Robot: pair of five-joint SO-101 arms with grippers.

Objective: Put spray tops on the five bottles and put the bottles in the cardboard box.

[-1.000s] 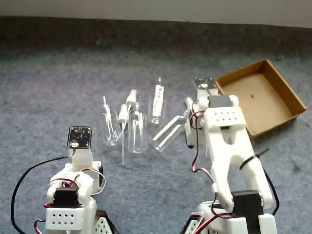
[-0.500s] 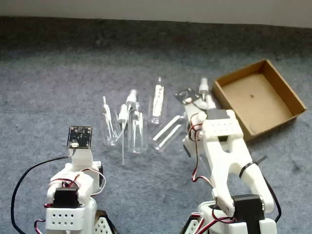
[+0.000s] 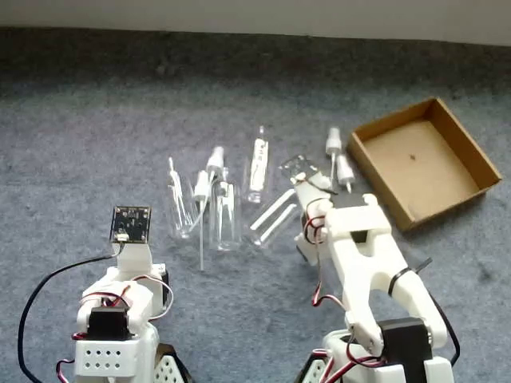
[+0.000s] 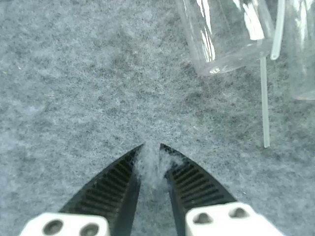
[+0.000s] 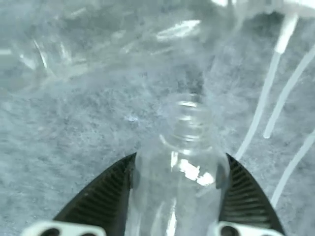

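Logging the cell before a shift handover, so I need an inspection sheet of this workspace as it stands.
Surface: grey carpet, flat.
Job's things: cardboard box open, no bottles inside; clear bottles lie to its left; two spray tops loose beside the box, more among the bottles.
Clutter: nothing seen.
Grippers: right gripper opening around a bottle with no top; left gripper shut, holding nothing, over carpet.
Cables: servo wires exposed; black cable loops over the carpet.
Surroundings: pale wall strip beyond the carpet.
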